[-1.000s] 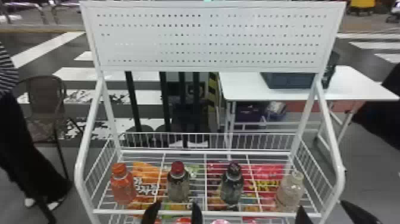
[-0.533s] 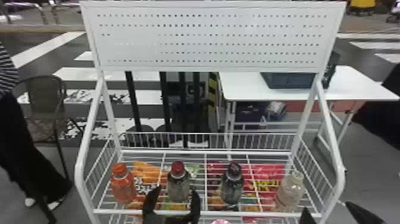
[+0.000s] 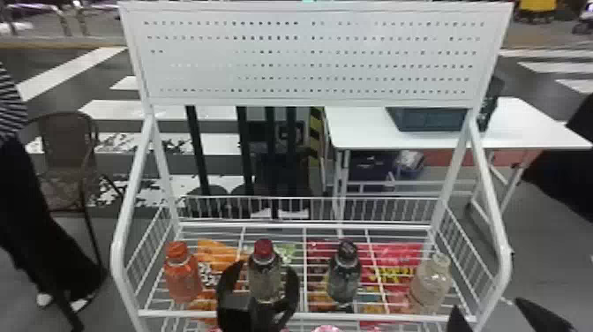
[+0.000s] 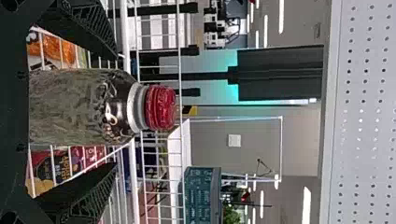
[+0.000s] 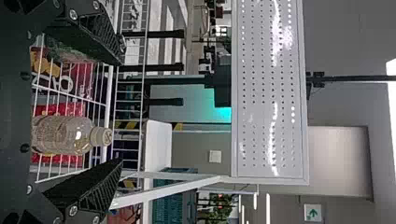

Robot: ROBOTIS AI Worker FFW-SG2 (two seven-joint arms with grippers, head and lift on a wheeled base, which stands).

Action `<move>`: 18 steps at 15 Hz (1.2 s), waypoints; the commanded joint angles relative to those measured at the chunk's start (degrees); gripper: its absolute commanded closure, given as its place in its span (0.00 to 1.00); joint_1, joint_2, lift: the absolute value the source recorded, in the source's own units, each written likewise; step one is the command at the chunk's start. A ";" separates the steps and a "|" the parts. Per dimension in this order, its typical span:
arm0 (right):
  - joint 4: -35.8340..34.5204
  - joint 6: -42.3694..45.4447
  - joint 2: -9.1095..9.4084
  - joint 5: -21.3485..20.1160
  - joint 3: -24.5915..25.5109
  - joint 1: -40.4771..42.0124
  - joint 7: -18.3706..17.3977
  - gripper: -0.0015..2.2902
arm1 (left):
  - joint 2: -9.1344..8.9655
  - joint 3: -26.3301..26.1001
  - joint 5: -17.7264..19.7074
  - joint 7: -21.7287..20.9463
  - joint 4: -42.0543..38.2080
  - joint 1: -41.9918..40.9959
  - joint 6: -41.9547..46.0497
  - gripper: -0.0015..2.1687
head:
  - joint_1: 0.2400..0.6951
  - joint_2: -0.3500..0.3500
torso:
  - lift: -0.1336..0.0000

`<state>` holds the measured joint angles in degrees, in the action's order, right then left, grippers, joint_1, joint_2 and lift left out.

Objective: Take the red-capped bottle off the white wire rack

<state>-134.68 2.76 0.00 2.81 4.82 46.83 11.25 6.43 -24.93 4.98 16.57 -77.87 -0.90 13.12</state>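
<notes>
- Red-capped bottle (image 3: 264,280): upright on the white wire rack (image 3: 176,314), near its front edge, between the orange bottle (image 3: 182,280) and dark-capped bottle (image 3: 345,280).
- Left gripper (image 3: 265,267): jaws spread wide around the bottle, gap each side, no hold.
- Change: over the last second it moves in past the front edge; bottle unmoved. Approach looks finished; closing, then lifting, should follow.
- Right gripper (image 3: 487,304): near front right corner, jaws well apart, empty.

Btl cap (image 3: 263,249) is red, rack (image 3: 167,313) wht, another btl (image 3: 182,278) orange, bkgd post (image 3: 315,132) striped yel & blk.
</notes>
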 commanded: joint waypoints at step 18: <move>1.52 -6.06 0.05 -0.70 0.46 -4.55 0.00 0.07 | 2.36 2.08 4.25 -1.63 -13.63 -1.74 -12.56 0.67 | 0.57 0.50 | 1.00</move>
<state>-133.33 -2.73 0.00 2.46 5.59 42.84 11.25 7.59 -23.52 9.19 14.91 -85.60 -0.49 4.04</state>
